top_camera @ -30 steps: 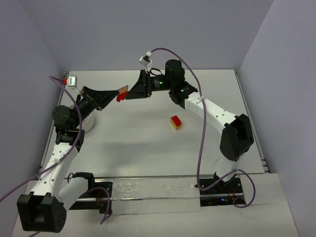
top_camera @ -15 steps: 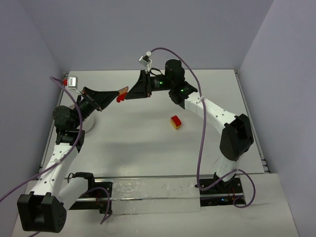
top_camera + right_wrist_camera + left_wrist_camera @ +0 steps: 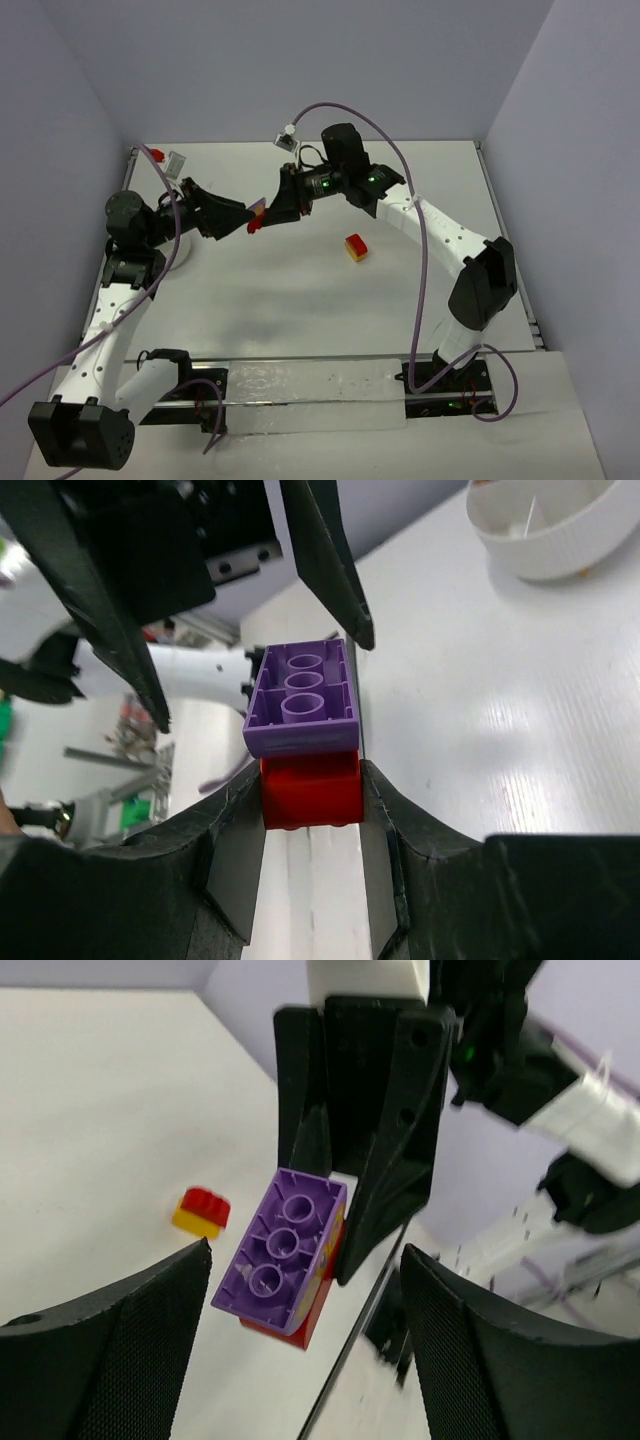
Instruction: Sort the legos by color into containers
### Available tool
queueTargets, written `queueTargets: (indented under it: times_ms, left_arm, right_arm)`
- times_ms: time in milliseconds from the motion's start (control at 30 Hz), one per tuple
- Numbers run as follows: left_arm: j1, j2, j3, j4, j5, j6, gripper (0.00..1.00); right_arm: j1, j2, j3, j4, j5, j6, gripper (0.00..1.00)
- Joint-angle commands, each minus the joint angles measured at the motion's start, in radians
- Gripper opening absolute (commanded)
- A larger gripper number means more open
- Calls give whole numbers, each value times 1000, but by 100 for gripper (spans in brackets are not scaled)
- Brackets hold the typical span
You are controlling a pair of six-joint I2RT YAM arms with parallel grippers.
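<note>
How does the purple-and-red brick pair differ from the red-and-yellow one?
The purple-and-red pair is clamped in the right gripper, off the table; the red-and-yellow pair lies loose on the table. The first is purple on red, the second red on yellow. Both look like two-colour stacks.

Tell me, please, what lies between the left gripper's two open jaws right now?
The purple brick, joined to a red brick that the right gripper pinches; the left wrist view shows this.

Centre: stacked bricks [image 3: 254, 219] in right tool [image 3: 263, 212], facing left tool [image 3: 242, 217]; lone brick [image 3: 355, 247] right; tub [image 3: 560, 552] left.
</note>
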Motion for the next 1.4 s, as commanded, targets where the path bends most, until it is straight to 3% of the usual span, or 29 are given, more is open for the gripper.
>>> queueTargets:
  times_ms: [0, 400, 833, 933, 1000, 1033, 1133, 1267, 1367]
  left_arm:
    - [0, -8, 74, -208, 174, 286, 82]
    - [-8, 62, 138, -439, 326, 534, 70]
    - [-66, 55, 140, -555, 342, 648, 66]
    - [-68, 55, 143, -562, 339, 652, 55]
    - [-68, 53, 137, -544, 330, 634, 39]
    - [-68, 50, 132, -520, 325, 622, 37]
    - [-68, 41, 118, -468, 316, 564, 39]
    - [-68, 33, 110, -417, 311, 524, 59]
    - [-68, 40, 121, -432, 319, 531, 62]
  right_arm:
    - [24, -72, 27, -195, 8, -240, 0]
    - [107, -63, 88, -399, 36, -463, 0]
    - [118, -34, 121, -433, 67, -465, 0]
    - [120, -34, 122, -434, 71, -467, 0]
    - [124, -34, 121, -442, 80, -477, 0]
    - [128, -33, 120, -451, 83, -484, 0]
    - [139, -31, 120, -476, 95, -512, 0]
    - [152, -32, 113, -493, 110, -533, 0]
    - [150, -34, 106, -495, 107, -535, 0]
